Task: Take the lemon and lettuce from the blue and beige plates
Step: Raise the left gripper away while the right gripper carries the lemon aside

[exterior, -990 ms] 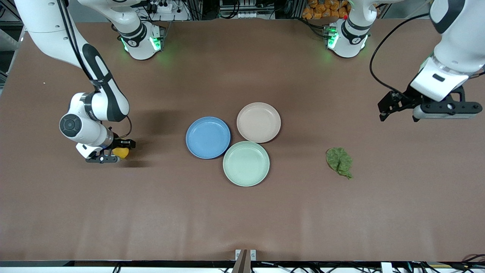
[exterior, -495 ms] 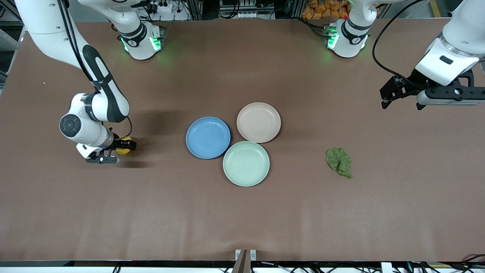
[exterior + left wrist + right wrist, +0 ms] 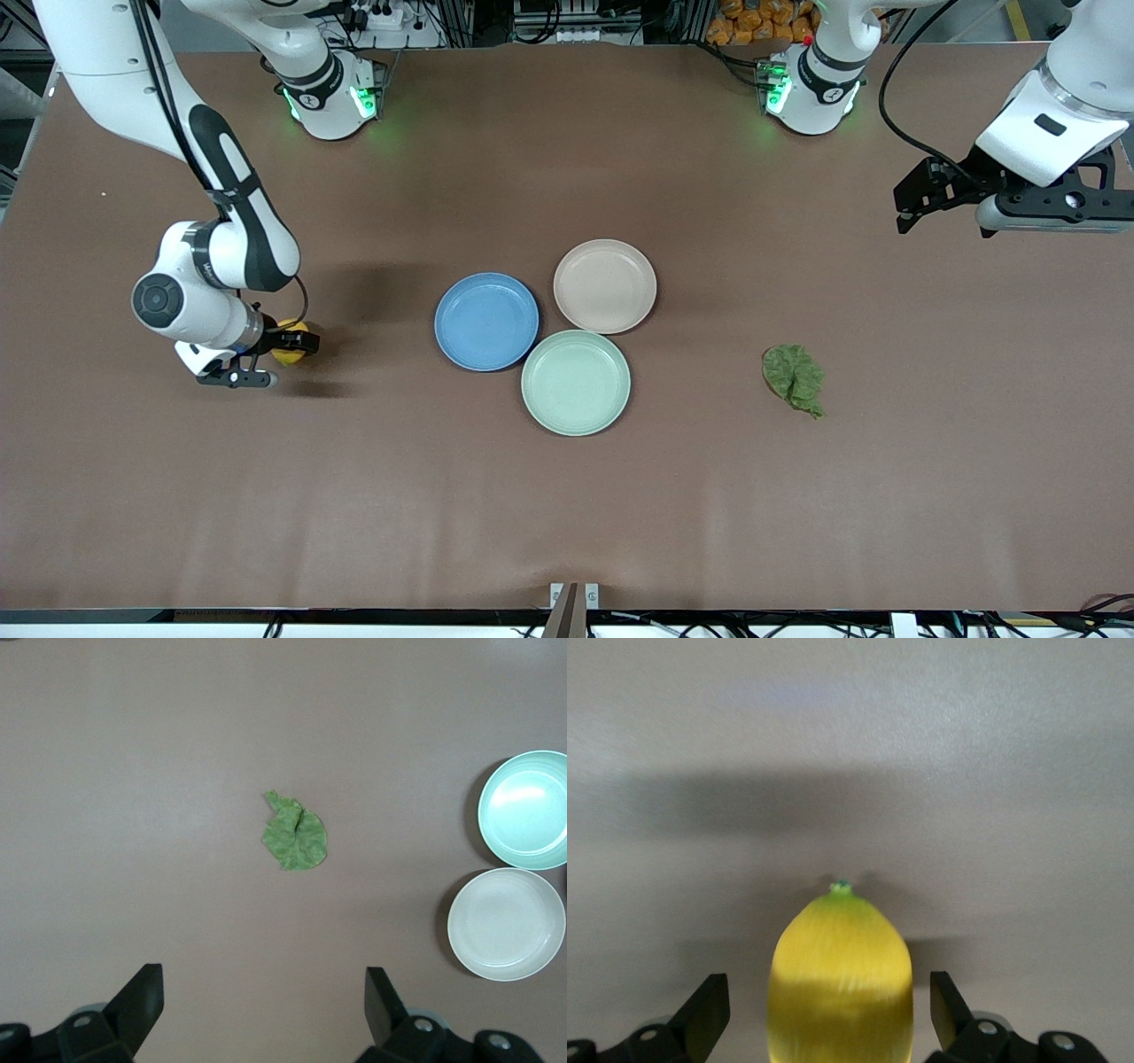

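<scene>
brown matte table [image 3: 567, 496], carrying three round rimmed plates bunched at its middle, each touching or almost touching the next: medium blue plate [image 3: 486, 321] toward the right arm's end, bare; pinkish beige plate [image 3: 605, 285] farthest from the front camera, bare; pale mint-green plate [image 3: 576, 382] nearest the front camera, bare. small oval yellow lemon with smooth rind and a green tip [image 3: 840, 979], off the plates, well toward the right arm's end of the table, about level with the blue plate. right gripper [image 3: 266, 359], low at the table, fingers spread to either side of the lemon with a gap showing between each black finger [image 3: 704, 1012] and the rind in the right wrist view; it grips nothing. wrinkled dark green lettuce leaf, flat and irregular [image 3: 794, 378], lying on bare table toward the left arm's end, well apart from the mint-green plate and about level with it; in the left wrist view [image 3: 295, 833] it lies between the wide-spread fingertips, far below them. left gripper [image 3: 943, 199], raised high over bare table at the left arm's end, fingers wide apart, holding nothing; black finger [image 3: 140, 1005] visible at the frame edge.
</scene>
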Robot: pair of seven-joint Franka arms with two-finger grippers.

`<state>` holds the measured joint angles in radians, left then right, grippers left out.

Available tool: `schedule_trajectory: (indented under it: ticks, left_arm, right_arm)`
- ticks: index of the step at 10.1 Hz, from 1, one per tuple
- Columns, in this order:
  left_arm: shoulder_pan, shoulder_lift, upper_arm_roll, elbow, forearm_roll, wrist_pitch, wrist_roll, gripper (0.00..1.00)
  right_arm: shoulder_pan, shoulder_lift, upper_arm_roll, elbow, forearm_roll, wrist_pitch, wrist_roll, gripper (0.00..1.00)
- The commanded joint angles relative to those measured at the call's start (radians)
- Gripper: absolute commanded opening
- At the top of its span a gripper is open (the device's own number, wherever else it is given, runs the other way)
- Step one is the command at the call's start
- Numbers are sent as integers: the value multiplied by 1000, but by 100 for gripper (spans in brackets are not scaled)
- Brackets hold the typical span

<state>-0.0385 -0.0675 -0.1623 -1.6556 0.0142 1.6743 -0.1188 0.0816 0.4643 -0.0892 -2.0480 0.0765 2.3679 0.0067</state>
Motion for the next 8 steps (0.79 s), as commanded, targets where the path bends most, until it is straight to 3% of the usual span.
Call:
schedule_trajectory:
  ticks: [1,5,8]
  left_arm:
    - [8,5,0,23,-7,-24,30,100]
    - [8,8,0,31,-5,-24,36,100]
    - [11,8,0,46,-7,-36,37,100]
  right_arm:
    - [7,-13,-3,98,22,-146,16,100]
    - [7,-16,-3,205,6,-260,6,100]
    - [3,-64,-3,207,5,-275,3,100]
